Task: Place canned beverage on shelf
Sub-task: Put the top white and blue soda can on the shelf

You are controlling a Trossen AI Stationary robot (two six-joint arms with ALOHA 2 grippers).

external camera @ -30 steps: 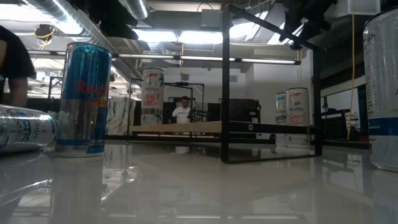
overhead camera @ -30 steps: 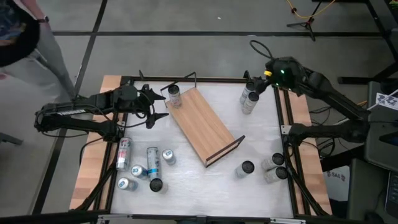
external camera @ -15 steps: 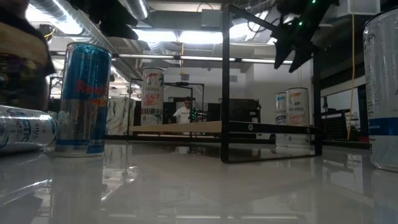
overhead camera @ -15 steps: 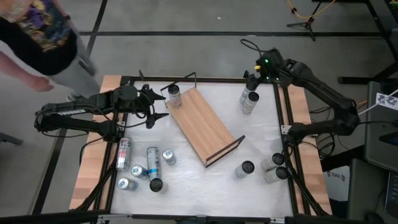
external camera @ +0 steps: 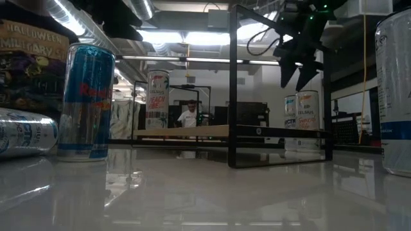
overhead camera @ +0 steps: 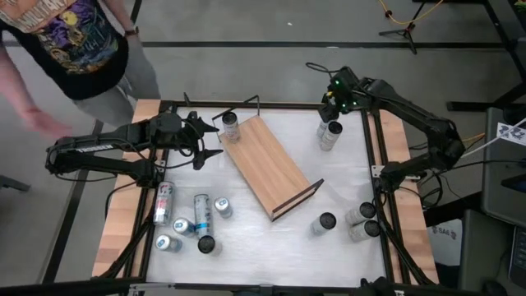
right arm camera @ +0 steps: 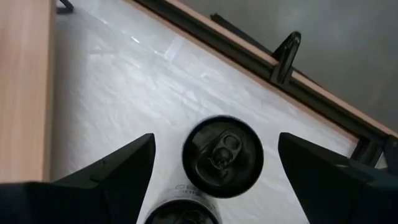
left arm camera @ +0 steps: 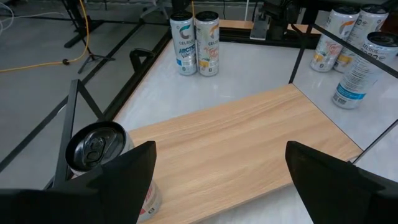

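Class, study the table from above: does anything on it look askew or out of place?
Yes. The shelf lies diagonally across the table, and two cans lie on their sides at the near left, while others stand.

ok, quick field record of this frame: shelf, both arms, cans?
shelf: wooden shelf lying diagonally mid-table, one can standing at its far-left end
right gripper: right gripper, jaws open, above the pair of upright cans at the far right
left gripper: left gripper, jaws open, beside the shelf's far-left end, empty
other cans: cluster near left, three near right
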